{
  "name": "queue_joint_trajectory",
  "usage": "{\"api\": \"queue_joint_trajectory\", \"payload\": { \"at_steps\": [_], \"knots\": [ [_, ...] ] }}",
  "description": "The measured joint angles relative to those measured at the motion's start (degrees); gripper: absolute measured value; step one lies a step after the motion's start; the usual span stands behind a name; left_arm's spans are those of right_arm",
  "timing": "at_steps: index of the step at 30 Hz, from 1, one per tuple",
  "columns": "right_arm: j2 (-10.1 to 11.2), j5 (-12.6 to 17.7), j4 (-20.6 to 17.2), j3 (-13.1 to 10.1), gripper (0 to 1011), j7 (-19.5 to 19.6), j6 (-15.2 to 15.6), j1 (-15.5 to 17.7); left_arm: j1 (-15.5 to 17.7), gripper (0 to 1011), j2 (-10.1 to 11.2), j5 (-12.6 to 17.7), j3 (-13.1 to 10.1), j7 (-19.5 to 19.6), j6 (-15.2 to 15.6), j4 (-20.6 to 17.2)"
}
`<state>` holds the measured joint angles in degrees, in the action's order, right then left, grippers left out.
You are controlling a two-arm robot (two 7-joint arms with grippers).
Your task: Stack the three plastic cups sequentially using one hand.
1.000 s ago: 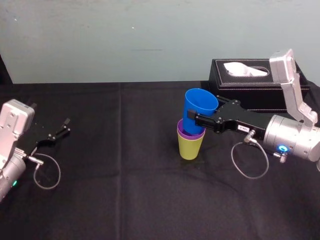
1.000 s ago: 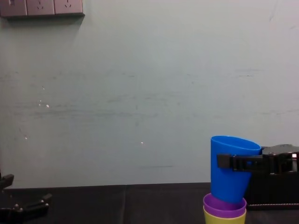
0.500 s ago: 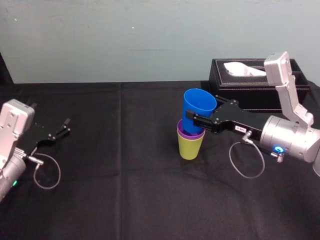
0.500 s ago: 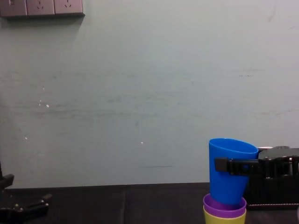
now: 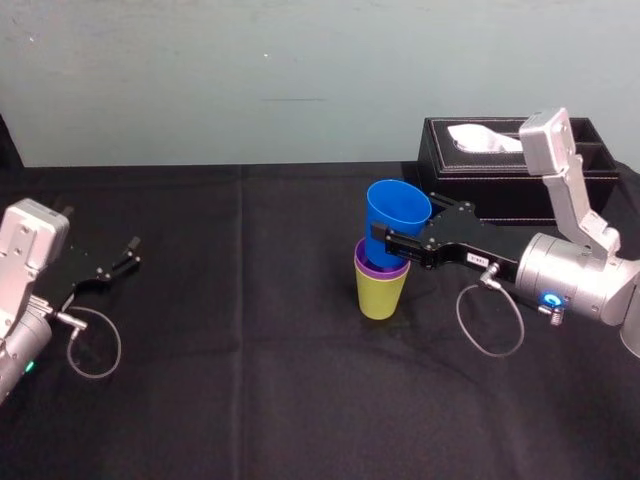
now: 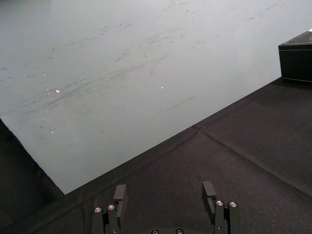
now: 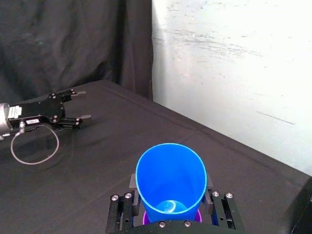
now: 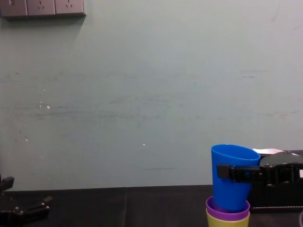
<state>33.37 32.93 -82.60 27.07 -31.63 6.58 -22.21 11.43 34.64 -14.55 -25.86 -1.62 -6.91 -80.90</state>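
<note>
Blue cup [image 5: 392,212] in purple cup [image 8: 227,215], right gripper [image 5: 386,238] clamped

Lab bench — black-draped table [image 5: 250,400], bare wall [image 8: 142,94], sockets [image 8: 42,7]

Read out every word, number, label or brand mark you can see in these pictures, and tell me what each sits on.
No text is readable.
Small white label on the black right gripper, shut on the blue plastic cup: too small to read.
White labels on the open left gripper, parked at the left: blurred, unreadable.
Black stitched tissue box: no print seen.
</note>
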Motion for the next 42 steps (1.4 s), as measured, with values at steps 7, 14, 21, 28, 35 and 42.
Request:
{"api": "queue_joint_trajectory", "payload": {
  "at_steps": [7,14,21,28,35,42],
  "knots": [
    [-0.4,-0.6,0.5,-0.2,729,-0.1,0.0,-0.1,0.0,1011,0.0,0.0,0.0,0.0,0.0,0.0],
    [-0.9,-1.4,1.1,-0.3,729,-0.3,0.0,-0.3,0.0,1011,0.0,0.0,0.0,0.0,0.0,0.0],
    [-1.2,-2.0,1.6,-0.2,729,-0.5,0.0,-0.5,0.0,1011,0.0,0.0,0.0,0.0,0.0,0.0],
    [-1.4,-2.7,1.8,0.1,729,-0.9,0.2,-0.6,0.0,1011,0.0,0.0,0.0,0.0,0.0,0.0],
    [-1.6,-3.5,2.0,0.6,729,-1.2,0.3,-0.7,0.0,1011,0.0,0.0,0.0,0.0,0.0,0.0],
    [-1.5,-3.7,2.0,0.6,729,-1.2,0.3,-0.7,0.0,1011,0.0,0.0,0.0,0.0,0.0,0.0]
  ]
}}
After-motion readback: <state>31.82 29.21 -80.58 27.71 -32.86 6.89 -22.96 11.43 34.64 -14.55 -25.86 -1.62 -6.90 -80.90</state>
